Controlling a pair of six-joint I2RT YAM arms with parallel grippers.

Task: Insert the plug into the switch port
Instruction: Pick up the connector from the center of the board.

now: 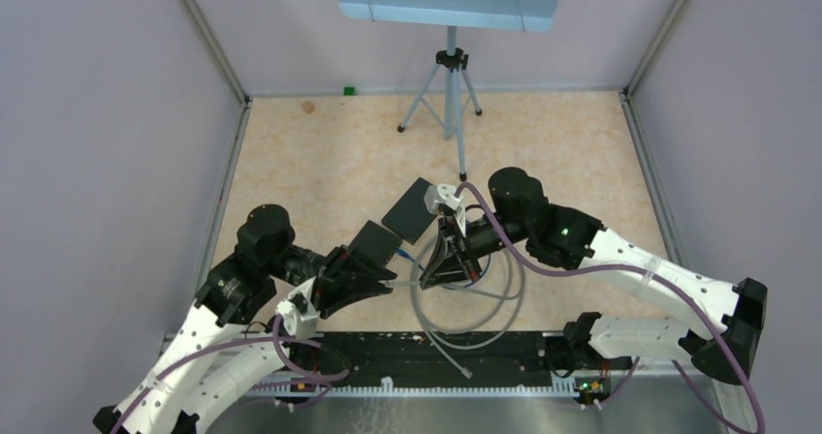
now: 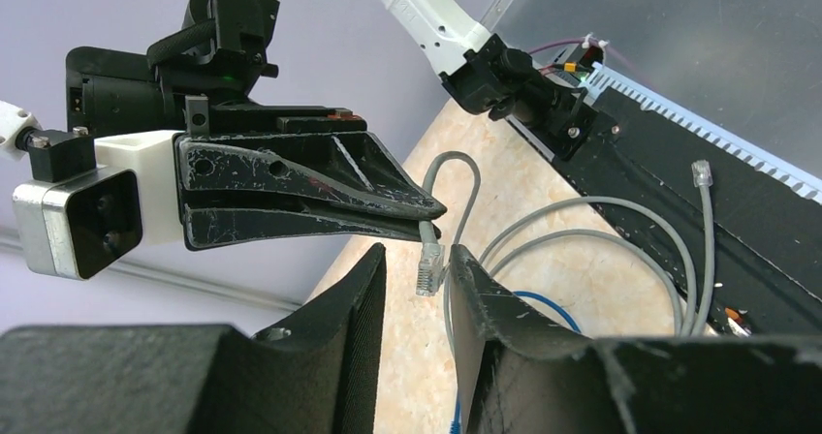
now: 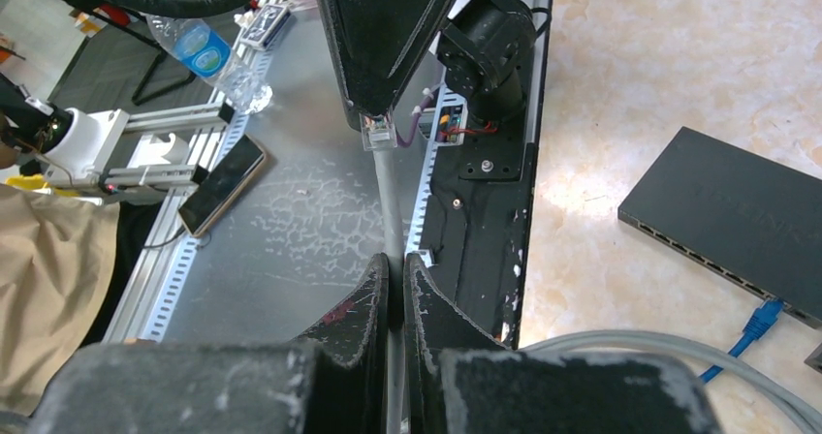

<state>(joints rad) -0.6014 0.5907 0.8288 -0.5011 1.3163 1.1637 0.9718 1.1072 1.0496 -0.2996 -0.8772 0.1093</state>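
Our right jaws are clamped on the thin grey network cable (image 3: 387, 197) a short way behind its clear plastic plug (image 2: 428, 267), so the plug juts out just beyond their tips. Our left jaws stand apart, one on each side of that plug, with slim gaps showing in the left wrist view and no contact that we can confirm. The flat black network switch (image 3: 722, 211) lies on the beige stone-patterned table (image 3: 630, 56), well off to one side of the right jaws, with a blue cable (image 3: 761, 316) at its port face. We judge a handover or regrip to be in hand, and that is where the risk sits. If the left jaws close off-centre they could twist the plug or squeeze its latch tab. If the right jaws release too soon, the springy cable loops could drag the plug away. A crooked plug would likely jam at the port's rim.
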